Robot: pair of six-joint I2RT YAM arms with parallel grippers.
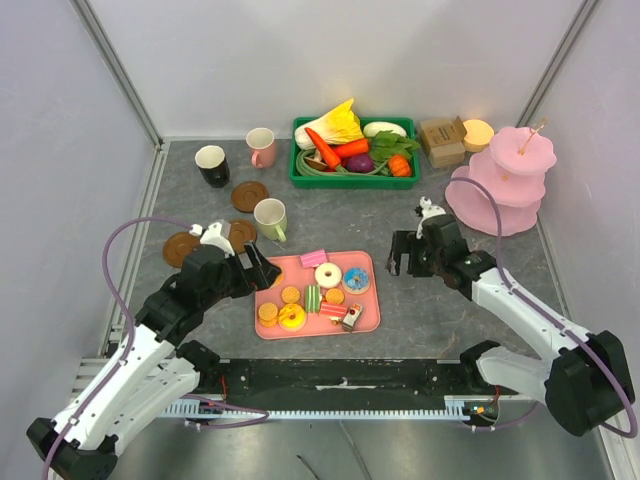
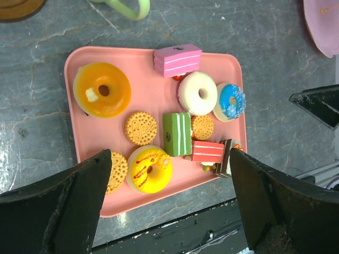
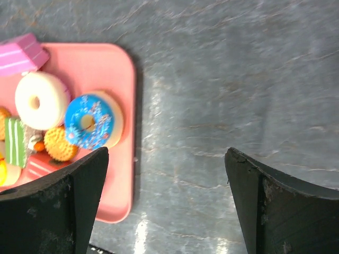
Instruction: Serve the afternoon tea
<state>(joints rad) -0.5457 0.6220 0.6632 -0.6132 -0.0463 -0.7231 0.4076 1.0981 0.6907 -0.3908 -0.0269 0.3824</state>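
The toy sweets lie on a pink tray (image 1: pixel 366 318): a white doughnut (image 2: pixel 198 93), a blue doughnut (image 2: pixel 231 101), a yellow doughnut (image 2: pixel 150 169), an orange doughnut (image 2: pixel 101 89), a pink cake slice (image 2: pixel 177 60), a green striped slice (image 2: pixel 177 134) and round biscuits (image 2: pixel 140 127). My left gripper (image 1: pixel 266 272) is open and empty above the tray's left edge, and the left wrist view (image 2: pixel 169 157) shows it over the yellow doughnut. My right gripper (image 1: pixel 402 262) is open and empty over bare table just right of the tray (image 3: pixel 124 174).
A pink tiered stand (image 1: pixel 505 185) stands at the far right. A green crate of toy vegetables (image 1: pixel 299 172) is at the back, with a cardboard box (image 1: pixel 441 140) beside it. Three cups (image 1: pixel 271 218) and brown saucers (image 1: pixel 249 195) sit at the back left.
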